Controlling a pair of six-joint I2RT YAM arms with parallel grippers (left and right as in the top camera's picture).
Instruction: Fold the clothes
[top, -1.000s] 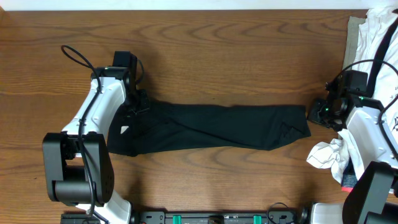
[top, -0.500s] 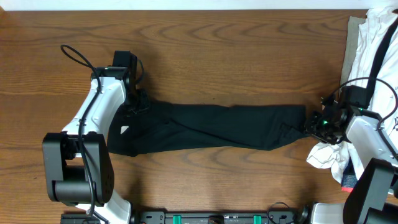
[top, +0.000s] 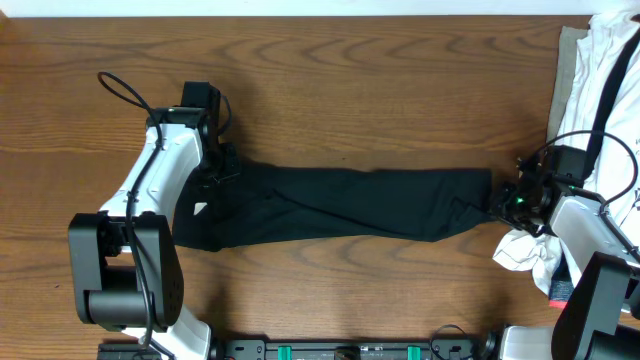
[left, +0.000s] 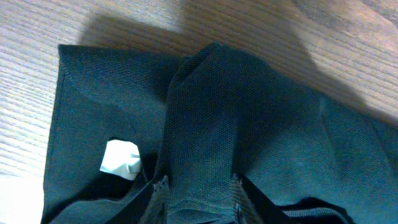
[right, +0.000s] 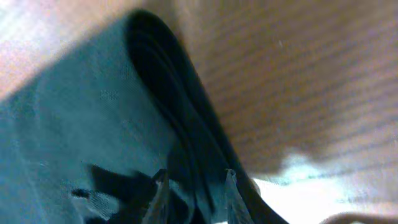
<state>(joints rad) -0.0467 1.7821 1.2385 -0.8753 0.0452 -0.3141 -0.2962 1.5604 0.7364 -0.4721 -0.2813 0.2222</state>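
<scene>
Overhead: left gripper (top: 221, 173) and right gripper (top: 502, 202) each stood part open at the black garment's (top: 340, 205) ends; far edge open; white clothes (top: 612, 60) crowded the right edge.

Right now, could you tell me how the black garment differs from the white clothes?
The black garment lies stretched long and flat mid-table; the white clothes sit bunched at the right edge. The left gripper hovers part open over the black garment; nothing grips the white clothes. Both are cloth.

The white left arm (top: 160, 175) stretches forward, and the left gripper (left: 198, 196) hovers part open above a raised ridge of the black fabric garment (top: 340, 200). The right gripper (right: 194, 193) straddles the garment's folded edge; it is part open, not gripping.
</scene>
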